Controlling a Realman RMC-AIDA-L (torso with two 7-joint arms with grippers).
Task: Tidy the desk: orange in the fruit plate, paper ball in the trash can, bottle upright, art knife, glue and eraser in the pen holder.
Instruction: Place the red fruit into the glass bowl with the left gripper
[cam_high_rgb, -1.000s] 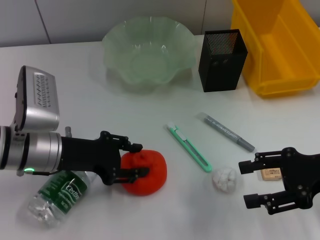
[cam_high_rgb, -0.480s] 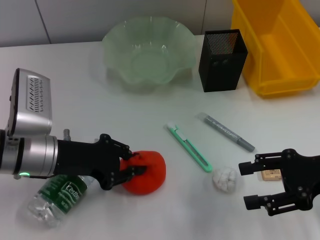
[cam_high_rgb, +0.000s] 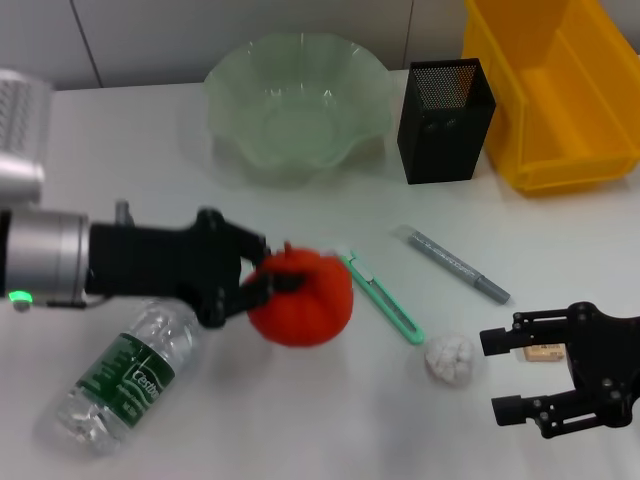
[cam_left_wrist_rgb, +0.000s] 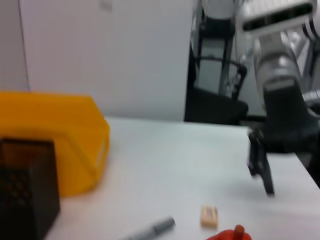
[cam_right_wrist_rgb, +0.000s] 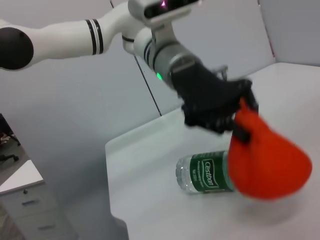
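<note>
Lifted since a second ago, the orange (cam_high_rgb: 300, 297) is clamped by the left gripper (cam_high_rgb: 262, 283), to be carried into the fruit plate (cam_high_rgb: 298, 105), while the right gripper (cam_high_rgb: 524, 375) is held open near the paper ball (cam_high_rgb: 451, 358).

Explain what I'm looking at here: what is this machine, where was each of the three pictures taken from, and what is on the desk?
This is a two-armed robot tidying a white desk. The wide picture comes from a camera on its head, looking down; the other two come from cameras on its wrists.

The left gripper has its fingers shut on the orange and holds it off the desk, above the lying bottle. The right gripper is open, raised above the desk near the paper ball and the eraser.

Also on the desk: a green art knife, a grey glue pen, the glass fruit plate, the black mesh pen holder and the yellow bin.
</note>
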